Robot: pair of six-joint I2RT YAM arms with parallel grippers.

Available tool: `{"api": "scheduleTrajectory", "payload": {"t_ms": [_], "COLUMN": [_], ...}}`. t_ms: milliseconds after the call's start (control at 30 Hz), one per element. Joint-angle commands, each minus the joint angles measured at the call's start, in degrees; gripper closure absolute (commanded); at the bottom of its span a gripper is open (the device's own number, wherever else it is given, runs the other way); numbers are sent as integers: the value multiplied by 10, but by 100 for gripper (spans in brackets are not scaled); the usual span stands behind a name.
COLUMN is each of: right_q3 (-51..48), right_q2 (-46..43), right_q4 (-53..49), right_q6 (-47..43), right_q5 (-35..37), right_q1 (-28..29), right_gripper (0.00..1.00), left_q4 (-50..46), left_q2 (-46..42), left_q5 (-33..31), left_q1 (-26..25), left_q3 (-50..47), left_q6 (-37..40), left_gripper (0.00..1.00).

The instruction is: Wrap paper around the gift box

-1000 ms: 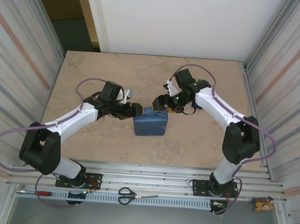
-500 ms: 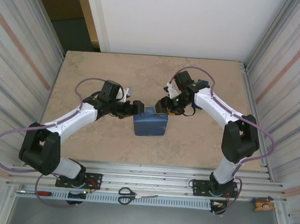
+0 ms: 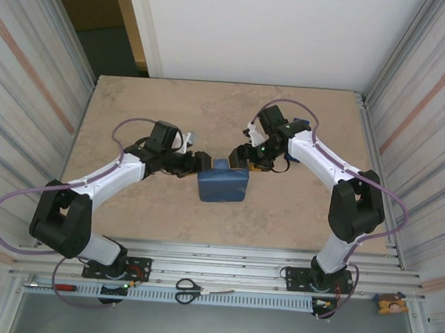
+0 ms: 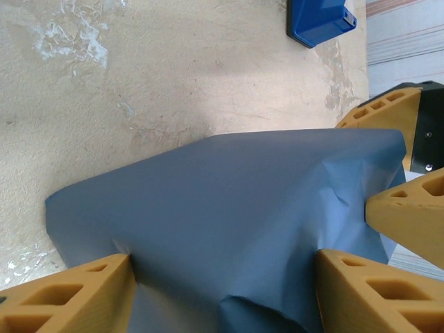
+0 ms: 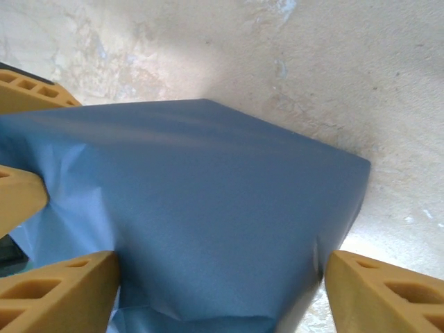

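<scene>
The right gripper (image 3: 239, 155) has edged inward. The paper (image 3: 223, 183), hiding the gift box, sits mid-worktop (image 3: 134, 113) between it and the left gripper (image 3: 204, 163). Both jaws straddle its far corners wide, touching paper; clamp uncertain.

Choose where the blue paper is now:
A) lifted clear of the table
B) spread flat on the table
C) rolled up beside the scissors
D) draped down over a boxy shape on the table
D: the paper is folded down over a boxy form resting on the table, and both wrist views show its creased corners.
</scene>
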Motion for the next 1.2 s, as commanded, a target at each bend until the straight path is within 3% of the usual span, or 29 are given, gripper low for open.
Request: {"api": "scheduleTrajectory", "payload": {"t_ms": [0,233,400,533,633,667,933,1000,1067,1100,1167], "right_q3": [31,-33,-149,-147,-99,-91,-42,-42,-37,-35,-25], "right_q2": [-28,-154,-209,-132,-36,-16,64,73,85,90,104], "right_q4": [11,129,253,264,227,224,223,237,242,242,238], "right_q6": [-4,14,79,133,148,144,132,142,147,148,146], "right_q5": [24,158,108,-64,-127,-118,-63,-65,-75,-77,-96], "right_q1": [-3,-55,-189,-313,-363,-369,-370,-370,-370,-369,-370], "right_gripper": [18,2,2,5,4,1,2,20,52,58,60], "left_q4": [-44,-37,-31,-29,-28,-27,-26,-27,-30,-31,-32], "left_q2": [7,8,9,11,15,16,20,22,23,22,21], "left_q5": [-4,-6,-5,-2,-1,-2,-2,-1,-1,-1,-2], "left_q1": [-1,-5,-6,-8,-8,-9,-11,-11,-11,-11,-11], "left_q3": [-21,-17,-16,-14,-14,-14,-13,-10,-7,-7,-7], "left_q6": [39,37,33,32,33,33,31,31,32,32,33], "left_gripper": [33,33,33,33,33,33,33,33,33,34,34]}}
